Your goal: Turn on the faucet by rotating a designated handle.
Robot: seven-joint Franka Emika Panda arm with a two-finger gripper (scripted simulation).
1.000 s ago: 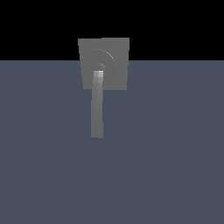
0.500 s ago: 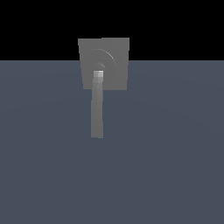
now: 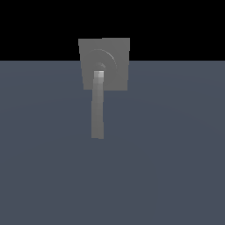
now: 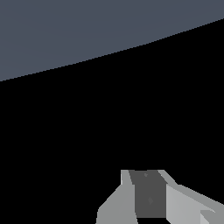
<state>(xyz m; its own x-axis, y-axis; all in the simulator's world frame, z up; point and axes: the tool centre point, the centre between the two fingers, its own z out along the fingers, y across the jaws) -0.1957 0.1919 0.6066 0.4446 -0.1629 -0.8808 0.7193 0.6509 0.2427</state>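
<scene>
At the far edge of the gray-blue surface [image 3: 167, 154], against a black background, the faucet [image 3: 116, 57] was shown as one flat square plate with raised rings. One handle [image 3: 97, 107], a long narrow bar with a lighter squarish end near the plate's middle, was seen reaching from the plate toward the camera. No arm was visible in the exterior view, so nothing touched the handle. In the wrist view, only part of the gripper [image 4: 151, 197] was seen, pale gray against blackness with a strip of the surface beyond; whether it was released or clenched could not be told. The step in hand was judged to be the approach. It would be done best by contacting the bar near its free end, far from the pivot, and pushing sideways so it swung around the plate's centre. One faucet, one handle and one gripper were counted.
</scene>
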